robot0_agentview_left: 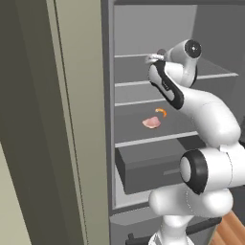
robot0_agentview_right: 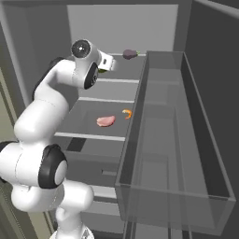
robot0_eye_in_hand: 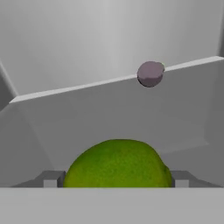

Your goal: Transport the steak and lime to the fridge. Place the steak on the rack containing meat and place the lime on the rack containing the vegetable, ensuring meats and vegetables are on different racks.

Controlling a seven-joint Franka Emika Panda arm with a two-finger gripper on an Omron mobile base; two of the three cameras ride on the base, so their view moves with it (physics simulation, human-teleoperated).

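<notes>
**Lime at the upper shelf, steak already below**

The gripper [robot0_eye_in_hand: 117, 183] is reached into the fridge [robot0_agentview_right: 163, 28] at the level of an upper shelf, and the lime [robot0_eye_in_hand: 118, 164] sits directly between its two fingertips [robot0_eye_in_hand: 51, 178], filling the gap from side to side. The jaws stand wide, and the lime looks to be what holds them that wide: the frames suggest a grip on it rather than an empty opening, though whether the lime already rests on the shelf cannot be told.

The relation that matters is straight ahead. From the hand view, the small grey-purple vegetable [robot0_eye_in_hand: 150, 73] lies farther back on the same shelf [robot0_eye_in_hand: 87, 109], near the rear edge and a little to the right of the gripper's line. The lime is round, so it has no long axis to align; only the depth and the shelf level count.

One shelf lower, the steak [robot0_agentview_left: 151, 122] lies flat with the small orange curved piece [robot0_agentview_left: 161, 112] just beside it, toward the back. That part of the task appears finished.

The likely next move is to set the lime down on the vegetable's shelf and let go. A round fruit could roll once freed, so a low, gentle release seems wise.
</notes>
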